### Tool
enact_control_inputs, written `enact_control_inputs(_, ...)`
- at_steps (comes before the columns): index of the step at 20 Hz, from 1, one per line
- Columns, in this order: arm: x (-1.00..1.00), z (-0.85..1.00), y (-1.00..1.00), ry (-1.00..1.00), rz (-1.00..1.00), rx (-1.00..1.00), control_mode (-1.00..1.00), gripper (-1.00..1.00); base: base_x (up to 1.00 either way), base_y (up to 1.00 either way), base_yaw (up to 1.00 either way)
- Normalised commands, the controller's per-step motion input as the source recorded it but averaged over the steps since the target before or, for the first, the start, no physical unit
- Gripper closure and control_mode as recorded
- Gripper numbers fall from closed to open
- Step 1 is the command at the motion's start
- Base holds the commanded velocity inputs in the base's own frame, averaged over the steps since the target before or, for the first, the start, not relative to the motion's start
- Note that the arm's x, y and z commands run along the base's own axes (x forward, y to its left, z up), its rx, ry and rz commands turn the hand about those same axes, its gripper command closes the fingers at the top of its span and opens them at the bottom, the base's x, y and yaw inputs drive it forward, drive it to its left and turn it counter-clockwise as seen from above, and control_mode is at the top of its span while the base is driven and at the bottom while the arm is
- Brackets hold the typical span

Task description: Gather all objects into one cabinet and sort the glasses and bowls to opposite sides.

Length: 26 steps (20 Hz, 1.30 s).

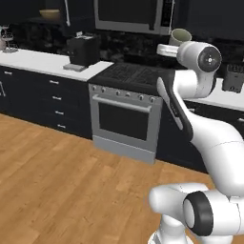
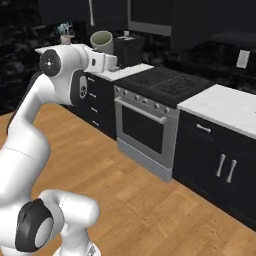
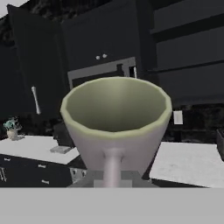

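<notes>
Grey mug in transit, cabinet not yet reached.
My gripper (image 3: 113,177) is clamped tight on the grey mug (image 3: 116,120), centre frame, carried in front of the stove (image 1: 131,76); wooden bowl (image 1: 49,13) sits shelved upper left. Mug placement and sorting remain, I judge.

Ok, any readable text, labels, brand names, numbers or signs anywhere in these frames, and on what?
None can be read.
microwave: control panel blurred, nothing legible.
oven: knobs bear no readable marks.
grey mug: plain, no print.
</notes>
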Motion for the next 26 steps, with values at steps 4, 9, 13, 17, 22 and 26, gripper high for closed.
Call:
enact_control_inputs(4,0.0,0.0,0.0,0.0,0.0,0.0,1.0,1.0,-0.51,0.29,0.52)
enact_control_inputs(9,0.0,0.0,0.0,0.0,0.0,0.0,1.0,1.0,-0.04,0.26,0.58)
enact_control_inputs(13,0.0,0.0,0.0,0.0,0.0,0.0,1.0,1.0,0.56,0.02,0.39)
enact_control_inputs(17,0.0,0.0,0.0,0.0,0.0,0.0,1.0,1.0,1.0,0.0,0.18)
enact_control_inputs(22,0.0,0.0,0.0,0.0,0.0,0.0,1.0,1.0,1.0,0.01,0.01)
enact_control_inputs(26,0.0,0.0,0.0,0.0,0.0,0.0,1.0,1.0,1.0,0.02,0.0)
